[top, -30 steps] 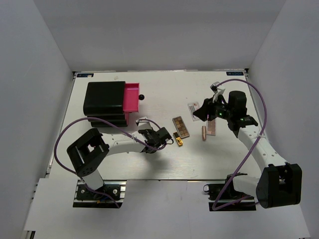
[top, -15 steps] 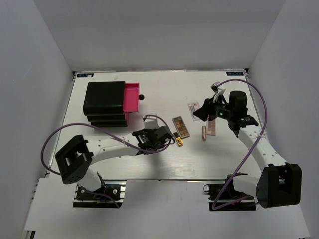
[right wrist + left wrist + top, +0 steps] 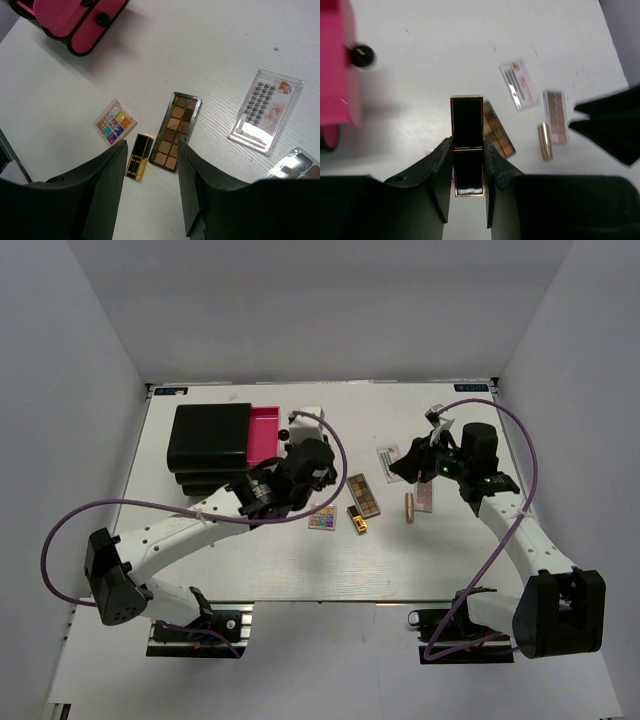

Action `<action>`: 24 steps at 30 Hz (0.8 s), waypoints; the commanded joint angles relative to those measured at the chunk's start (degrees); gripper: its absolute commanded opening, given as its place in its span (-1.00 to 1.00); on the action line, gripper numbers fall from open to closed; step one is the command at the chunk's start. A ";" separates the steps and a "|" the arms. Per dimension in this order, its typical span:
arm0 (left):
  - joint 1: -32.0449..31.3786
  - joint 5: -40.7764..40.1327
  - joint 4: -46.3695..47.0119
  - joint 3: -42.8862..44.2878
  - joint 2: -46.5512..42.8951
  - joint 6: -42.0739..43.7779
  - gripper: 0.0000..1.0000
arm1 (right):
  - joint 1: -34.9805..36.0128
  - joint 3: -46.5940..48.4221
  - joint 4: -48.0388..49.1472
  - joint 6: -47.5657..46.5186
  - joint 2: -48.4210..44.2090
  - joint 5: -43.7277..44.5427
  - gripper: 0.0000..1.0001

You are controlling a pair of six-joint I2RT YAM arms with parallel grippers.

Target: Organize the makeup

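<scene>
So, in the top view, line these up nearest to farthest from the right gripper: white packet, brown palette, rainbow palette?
1. White packet, just beside the right gripper.
2. Long brown palette, mid-table.
3. Multicoloured square palette, farthest left.

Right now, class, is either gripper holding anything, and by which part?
The left gripper clamps the black, gold-trimmed lipstick by the section nearest the wrist; the other half sticks out. The right gripper is open, holding nothing.

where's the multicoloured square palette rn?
Top view, centre: the multicoloured square palette lies flat just left of the gold-black lipstick, on the near-left side of the long brown palette.
</scene>
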 commanded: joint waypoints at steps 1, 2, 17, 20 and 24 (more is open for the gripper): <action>4.97 -4.53 -2.13 4.74 -0.54 8.87 -1.00 | -0.34 -0.88 2.13 0.99 -1.57 -1.54 0.00; 6.30 -4.96 -2.04 5.27 -0.54 10.02 -1.00 | -0.60 -0.88 2.13 1.08 -1.57 -1.72 0.00; 26.69 1.71 -4.24 17.83 12.98 13.46 -1.00 | -0.43 -1.06 2.21 1.70 -1.74 -2.33 0.00; 27.76 3.46 -5.56 20.74 16.32 14.69 -1.00 | -0.51 -1.06 2.13 1.70 -1.92 -2.25 0.00; 30.74 5.75 -6.44 21.44 17.57 16.80 -1.00 | -0.60 -1.06 2.13 1.78 -1.83 -2.51 0.00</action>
